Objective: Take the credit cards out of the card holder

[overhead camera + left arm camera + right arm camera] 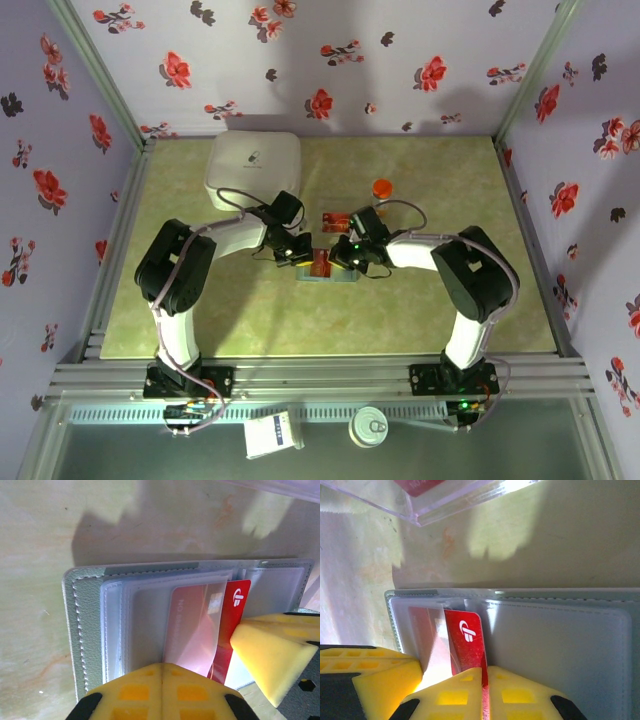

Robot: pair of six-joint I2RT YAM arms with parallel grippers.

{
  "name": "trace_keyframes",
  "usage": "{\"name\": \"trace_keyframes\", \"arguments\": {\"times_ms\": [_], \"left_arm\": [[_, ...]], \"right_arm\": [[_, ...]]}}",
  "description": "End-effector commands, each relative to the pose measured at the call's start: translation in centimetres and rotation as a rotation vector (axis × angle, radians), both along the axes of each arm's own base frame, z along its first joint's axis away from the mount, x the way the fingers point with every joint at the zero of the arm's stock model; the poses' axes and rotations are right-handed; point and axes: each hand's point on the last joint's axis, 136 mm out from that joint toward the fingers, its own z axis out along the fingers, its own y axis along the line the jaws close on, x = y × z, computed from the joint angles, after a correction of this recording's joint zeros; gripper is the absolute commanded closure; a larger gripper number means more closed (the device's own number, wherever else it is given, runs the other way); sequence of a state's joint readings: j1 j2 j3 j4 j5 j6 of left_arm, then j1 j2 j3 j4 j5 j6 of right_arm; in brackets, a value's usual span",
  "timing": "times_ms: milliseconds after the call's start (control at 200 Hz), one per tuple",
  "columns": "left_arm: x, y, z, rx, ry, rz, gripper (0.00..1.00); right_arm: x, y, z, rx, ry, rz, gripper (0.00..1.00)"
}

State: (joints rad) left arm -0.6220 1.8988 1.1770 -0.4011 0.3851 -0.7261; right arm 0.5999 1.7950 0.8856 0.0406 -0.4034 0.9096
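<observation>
One credit card [467, 640] sits half out of the card holder [560, 645], pinched by the right gripper [484, 677]; left gripper [161, 672] apparently clamps the holder.

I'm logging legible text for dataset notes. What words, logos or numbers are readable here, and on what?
White swirl logo, no readable letters: red credit card sticking out of the card holder.
"NO", rest blurred: sleeved card in the holder.
Dark mark on the white box: too small to read.
Blue print on the white packet: too small to read.
</observation>
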Motion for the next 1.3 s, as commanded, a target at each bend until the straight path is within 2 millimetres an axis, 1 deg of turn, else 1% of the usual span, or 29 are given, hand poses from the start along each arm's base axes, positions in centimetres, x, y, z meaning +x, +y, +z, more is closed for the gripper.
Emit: {"name": "trace_keyframes", "arguments": {"times_ms": [0,260,330,385,435,520,575,685,770,885,1130,1295], "left_arm": [[-0.9,1.1,-0.6,0.048,0.016,0.0,1.0],[-0.9,1.2,-0.4,0.047,0.009,0.008,1.0],[-0.9,1.2,-0.3,0.047,0.008,0.005,1.0],[-0.8,1.2,-0.4,0.046,0.006,0.007,1.0],[-0.8,1.2,-0.5,0.047,0.009,0.007,1.0],[-0.9,1.2,-0.7,0.051,0.011,0.005,1.0],[-0.8,1.3,-0.7,0.051,0.011,0.006,1.0],[-0.9,1.3,-0.8,0.054,0.013,0.008,1.0],[-0.9,1.3,-0.9,0.053,0.014,0.009,1.0],[-0.9,1.4,-0.9,0.054,0.014,0.007,1.0],[-1.0,1.3,-0.8,0.054,0.017,0.008,1.0],[-0.9,1.3,-0.7,0.054,0.017,0.009,1.0]], "right_arm": [[-0.7,-1.2,0.0,-0.041,-0.004,-0.007,0.92],[-1.2,-2.8,1.1,-0.106,-0.025,0.005,0.93],[-1.3,-2.9,1.4,-0.109,-0.029,0.006,0.93],[-1.2,-2.6,1.4,-0.094,-0.03,0.014,0.92],[-1.1,-2.0,1.3,-0.066,-0.025,0.022,0.89],[-0.7,-0.9,1.4,-0.001,-0.03,0.019,0.76],[-0.5,-0.6,1.2,0.016,-0.031,0.019,0.74],[-0.4,-0.1,0.5,0.033,-0.021,0.03,0.75],[-0.3,0.5,0.4,0.068,-0.017,0.038,0.75],[-0.3,0.6,-0.1,0.072,-0.008,0.037,0.75],[-0.1,1.5,0.6,0.143,-0.024,0.043,0.79],[-0.2,1.7,0.3,0.158,-0.017,0.047,0.83]]}}
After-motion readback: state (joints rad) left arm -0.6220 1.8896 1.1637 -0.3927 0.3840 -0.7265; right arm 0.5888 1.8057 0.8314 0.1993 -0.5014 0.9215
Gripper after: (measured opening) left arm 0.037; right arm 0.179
